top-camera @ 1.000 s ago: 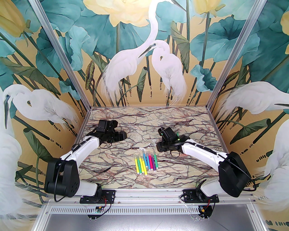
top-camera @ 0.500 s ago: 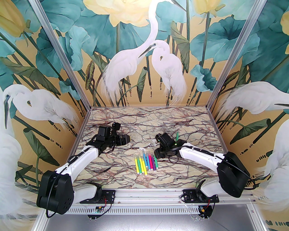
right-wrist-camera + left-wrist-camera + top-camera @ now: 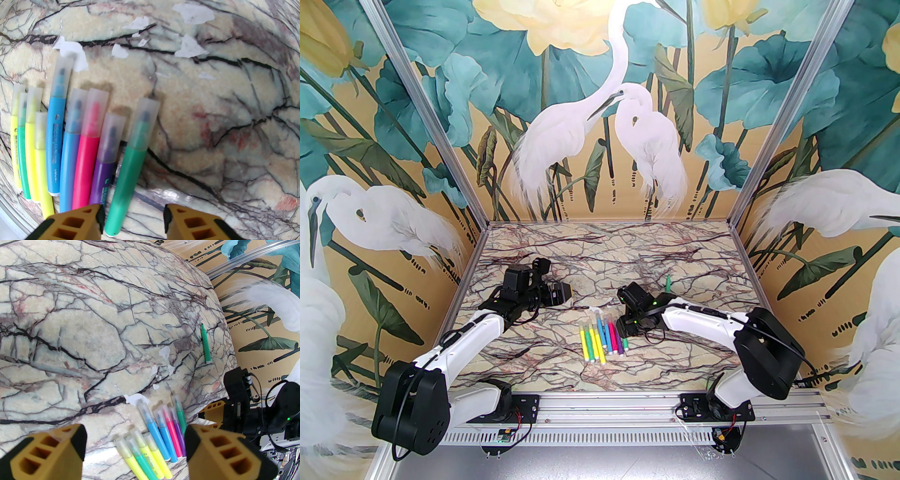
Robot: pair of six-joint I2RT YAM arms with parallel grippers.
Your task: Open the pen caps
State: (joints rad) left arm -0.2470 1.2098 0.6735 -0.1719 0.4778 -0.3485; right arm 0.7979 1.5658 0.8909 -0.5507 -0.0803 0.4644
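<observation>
Right wrist: your right gripper (image 3: pixel 133 220) sits half-open over the tail of the green pen (image 3: pixel 126 168), nothing pinched.
Left gripper (image 3: pixel 134 446): wide, empty.
Pens (image 3: pixel 600 340): most in one row, just beside right gripper; one green pen apart, farther out.
Caps (image 3: pixel 145 124): frosted, on far ends, still on, except on the green pen lying apart.
Handling: prob. light, stiff, slick plastic; will roll. Grab barrel w/ one gripper, cap w/ other, pull straight.
</observation>
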